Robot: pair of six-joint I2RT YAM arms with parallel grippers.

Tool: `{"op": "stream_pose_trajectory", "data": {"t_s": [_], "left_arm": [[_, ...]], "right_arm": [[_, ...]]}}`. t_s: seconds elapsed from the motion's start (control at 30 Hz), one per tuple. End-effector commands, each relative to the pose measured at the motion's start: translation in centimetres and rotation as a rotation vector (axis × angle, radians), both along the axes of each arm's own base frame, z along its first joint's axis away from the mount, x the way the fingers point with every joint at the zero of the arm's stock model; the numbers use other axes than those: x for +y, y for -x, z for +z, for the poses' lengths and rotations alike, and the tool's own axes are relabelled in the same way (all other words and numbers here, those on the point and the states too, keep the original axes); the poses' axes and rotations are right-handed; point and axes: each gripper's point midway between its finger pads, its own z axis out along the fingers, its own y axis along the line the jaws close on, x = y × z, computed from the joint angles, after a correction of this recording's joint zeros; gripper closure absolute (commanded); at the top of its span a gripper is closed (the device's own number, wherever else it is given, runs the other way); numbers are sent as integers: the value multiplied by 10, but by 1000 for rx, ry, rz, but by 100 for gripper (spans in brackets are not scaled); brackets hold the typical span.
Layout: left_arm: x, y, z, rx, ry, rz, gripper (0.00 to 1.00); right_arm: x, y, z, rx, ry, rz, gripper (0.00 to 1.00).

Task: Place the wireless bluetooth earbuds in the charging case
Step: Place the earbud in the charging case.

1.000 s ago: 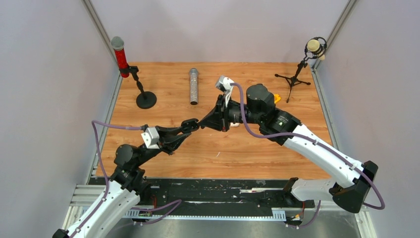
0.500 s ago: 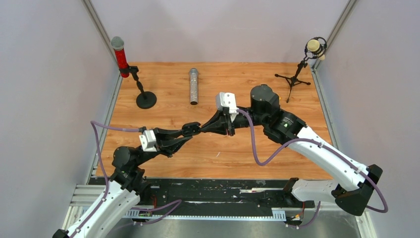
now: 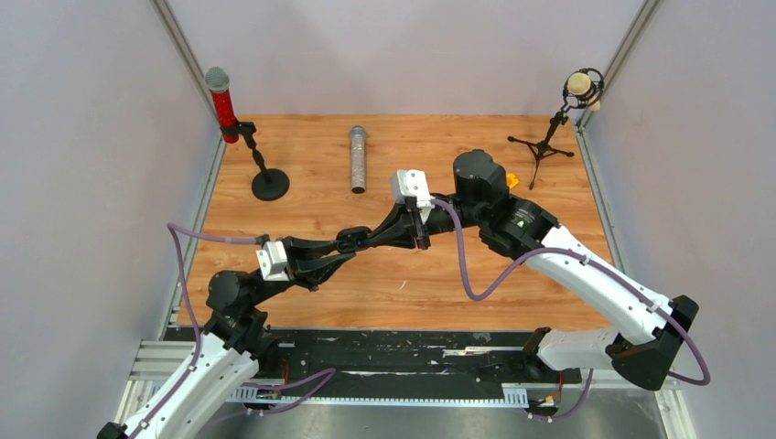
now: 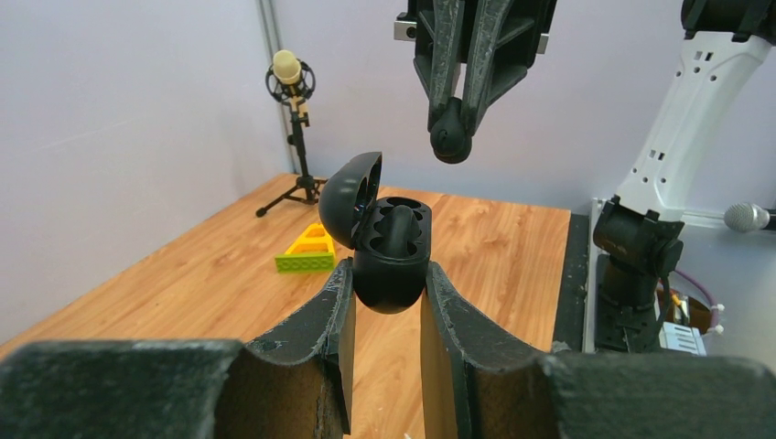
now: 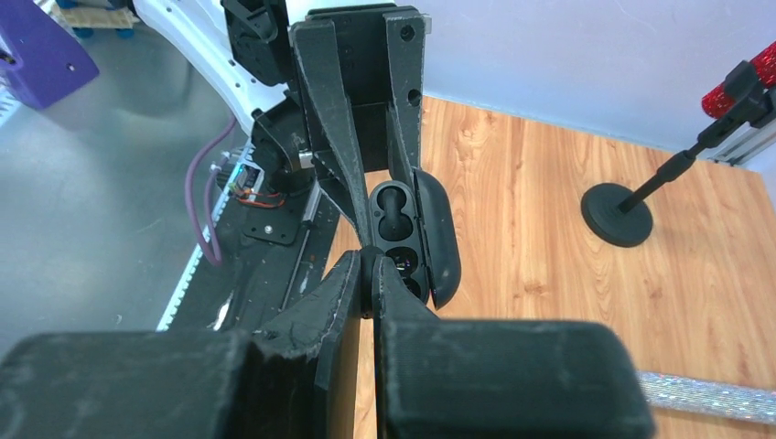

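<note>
My left gripper [image 4: 385, 279] holds the case [image 4: 393, 245] up in the air above the table [image 3: 512, 274]. The two fingers press on the lower sides of its shell. The lid [image 4: 350, 197] is swung open to one side, so the wells face up toward the other arm.

My right gripper [image 4: 451, 123] hangs just above the case, apart from it. Its fingers are almost pressed together, and they pinch one black earbud [image 4: 451, 144] at the very tips. In the right wrist view the earbud is nearly hidden between the fingers, just at the edge of the wells.

I cannot tell if one of the wells has an earbud in it already, because the inside is black on black. I do not find the other earbuds in any view.

I judge the earbud to be very light, hard and smooth. It is also rounded, so it can roll or slip out of a tip grip if I push it sideways. It is better to hold it across the wide body and let it drop into the well, not force it.

The case is stiff and glossy too, and it may turn between the fingers under a downward push. The hinged lid can also fold back.
</note>
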Motion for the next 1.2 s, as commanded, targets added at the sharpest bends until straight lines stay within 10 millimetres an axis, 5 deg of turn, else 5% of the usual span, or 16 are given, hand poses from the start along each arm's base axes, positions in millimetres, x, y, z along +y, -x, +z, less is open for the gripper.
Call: {"op": "stream_pose_trajectory", "data": {"t_s": [0.0, 0.53, 1.17], "left_arm": [[3, -2, 9, -36, 19, 21, 100], [0, 7, 9, -58, 13, -24, 100], [-2, 10, 10, -60, 12, -48, 100]], "right_arm": [[4, 5, 25, 42, -45, 1, 100], [8, 4, 3, -103, 23, 39, 100], [12, -1, -1, -198, 34, 74, 100]]}}
